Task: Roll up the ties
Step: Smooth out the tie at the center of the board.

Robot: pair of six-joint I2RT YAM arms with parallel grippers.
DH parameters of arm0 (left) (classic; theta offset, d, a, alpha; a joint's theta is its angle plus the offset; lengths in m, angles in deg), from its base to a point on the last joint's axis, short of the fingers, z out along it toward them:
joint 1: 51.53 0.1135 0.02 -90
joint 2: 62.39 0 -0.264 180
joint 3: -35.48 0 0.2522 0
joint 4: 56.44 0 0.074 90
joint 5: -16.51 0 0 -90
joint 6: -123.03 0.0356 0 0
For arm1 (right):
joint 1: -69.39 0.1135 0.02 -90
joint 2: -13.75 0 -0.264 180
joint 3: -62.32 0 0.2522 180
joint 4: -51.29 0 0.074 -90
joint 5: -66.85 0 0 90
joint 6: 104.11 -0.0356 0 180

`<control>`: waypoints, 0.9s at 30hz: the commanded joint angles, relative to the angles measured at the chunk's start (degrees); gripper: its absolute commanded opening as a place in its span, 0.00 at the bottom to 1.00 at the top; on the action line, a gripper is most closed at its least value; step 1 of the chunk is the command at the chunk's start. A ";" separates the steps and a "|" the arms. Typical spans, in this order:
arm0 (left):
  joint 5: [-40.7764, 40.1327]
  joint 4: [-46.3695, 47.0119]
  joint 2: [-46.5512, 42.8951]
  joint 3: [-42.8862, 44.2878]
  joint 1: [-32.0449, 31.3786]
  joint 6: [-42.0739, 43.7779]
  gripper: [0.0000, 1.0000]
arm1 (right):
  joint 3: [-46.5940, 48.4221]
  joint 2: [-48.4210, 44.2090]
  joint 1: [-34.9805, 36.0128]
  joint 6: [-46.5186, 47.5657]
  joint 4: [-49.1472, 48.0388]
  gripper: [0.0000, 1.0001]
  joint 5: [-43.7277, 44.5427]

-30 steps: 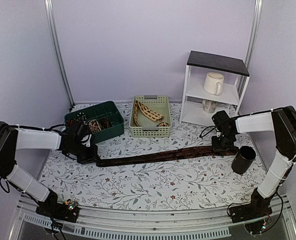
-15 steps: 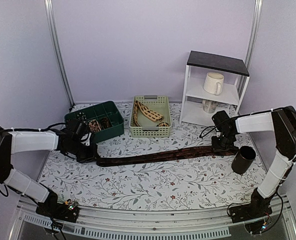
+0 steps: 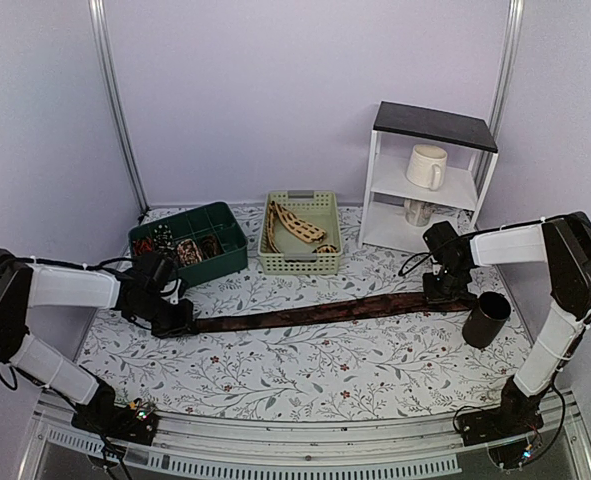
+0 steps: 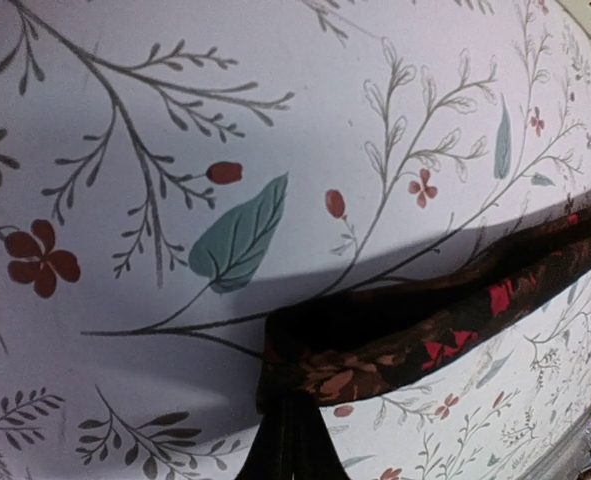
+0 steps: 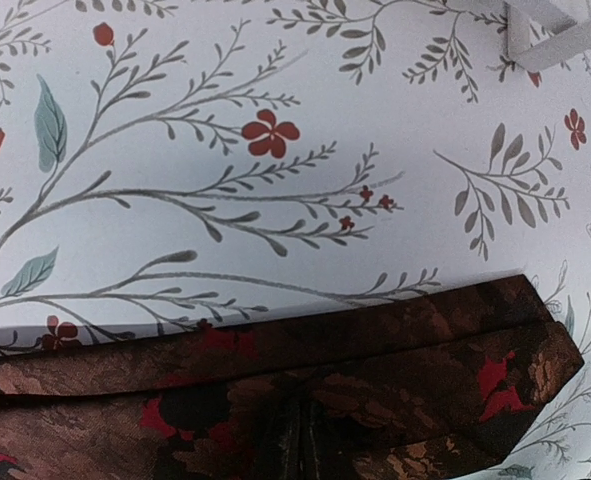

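- Left gripper [image 3: 178, 320]: jaws closed on the narrow end of the dark brown-black tie [image 3: 325, 312]. In the left wrist view the fabric [image 4: 395, 350] bunches into a pleat at the pinch.
- Right gripper [image 3: 449, 291]: jaws closed on the wide end of the same tie. In the right wrist view the angled tip [image 5: 375, 370] lies flat just beside the pinch.
- Dark tie: stretched between the two grippers across the middle of the floral tablecloth [image 3: 305, 385], its wide end at the right and a little farther back.
- Change from a second ago: the left gripper sits slightly nearer the front edge. The tie's left stretch looks thinner and straighter. The right gripper and the wide end are where they were.
- Green divided box [image 3: 227, 264], far left: holds the coiled ties [image 3: 188, 250].
- Beige basket [image 3: 275, 264], just beside the box: holds the beige tie with dark markings [image 3: 297, 226], loosely laid.
- White shelf unit [image 3: 430, 125], far right: cream mug [image 3: 427, 166] on the middle shelf.
- Black cup [image 3: 486, 320]: upright, near the right gripper and apart from the tie.
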 commanded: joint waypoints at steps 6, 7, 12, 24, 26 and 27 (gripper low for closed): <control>-3.32 -4.32 -0.75 4.12 -0.35 -0.60 0.00 | 0.62 -3.64 0.46 -0.19 6.33 0.07 0.13; -3.81 -5.40 -1.50 4.98 -0.38 -0.59 0.00 | 1.05 -4.19 0.75 -0.56 6.91 0.08 -0.32; -4.32 -7.31 -4.35 8.57 -0.35 0.17 0.00 | 4.61 -6.97 2.10 -2.83 9.50 0.11 -3.04; 2.11 -0.23 -0.93 6.84 -0.39 1.57 0.00 | 11.49 -3.88 13.50 -10.50 2.55 0.10 -13.82; 2.20 0.79 -0.28 6.17 -0.39 2.03 0.00 | 13.28 -1.48 16.14 -11.61 0.32 0.09 -15.46; 2.39 1.42 -0.02 5.65 -0.35 2.21 0.00 | 14.35 -0.08 17.46 -12.30 -0.72 0.09 -16.30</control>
